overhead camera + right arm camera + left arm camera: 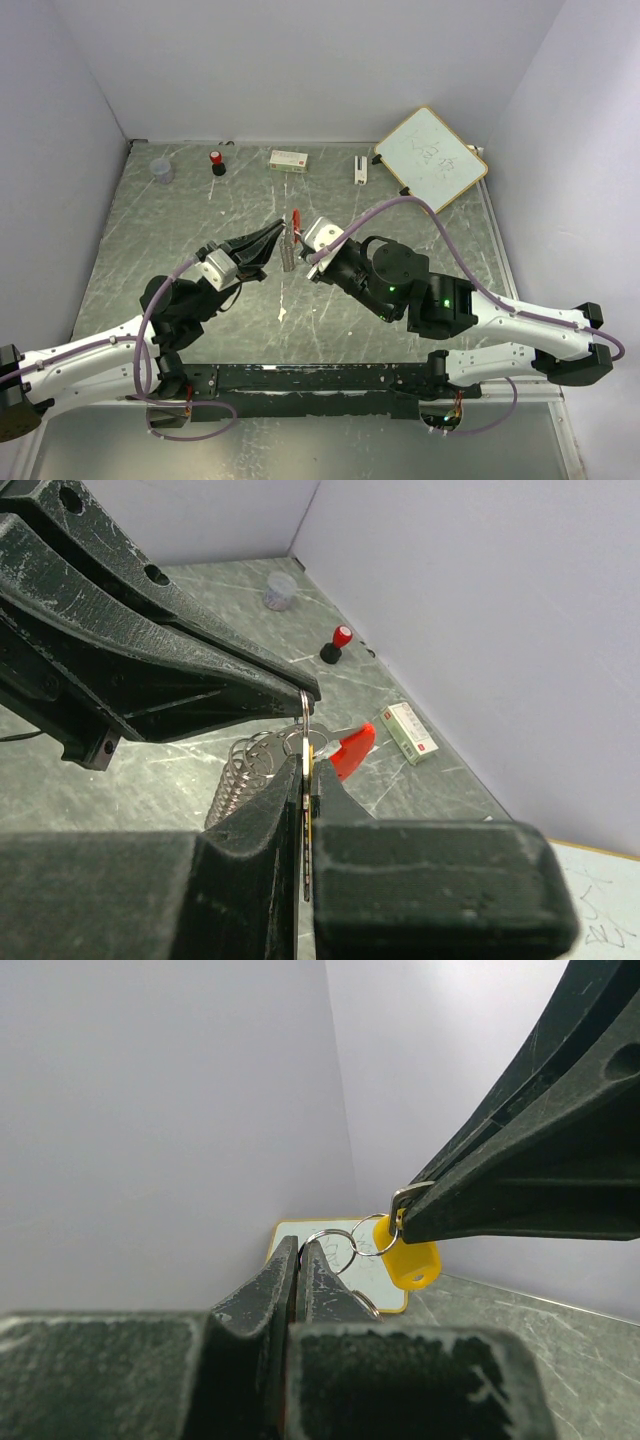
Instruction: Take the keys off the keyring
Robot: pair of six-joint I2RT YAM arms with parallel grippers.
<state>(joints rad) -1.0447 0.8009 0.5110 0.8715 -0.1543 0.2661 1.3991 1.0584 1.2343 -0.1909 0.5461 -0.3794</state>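
Keyring (288, 250) is held between the two tools, near the middle of the top view. Left gripper (281, 234), reaching in from 8 o'clock, is clamped narrow on one silver loop. From 4 o'clock, right gripper (303, 240) pinches tight on the metal of the yellow-headed key (410, 1263). Red key (297, 218) juts toward 12 o'clock of the fingertips, and the keyring's coiled part trails toward 6.

No legible text anywhere; whiteboard (432, 157) scribbles and small box (289, 159) print indecipherable.
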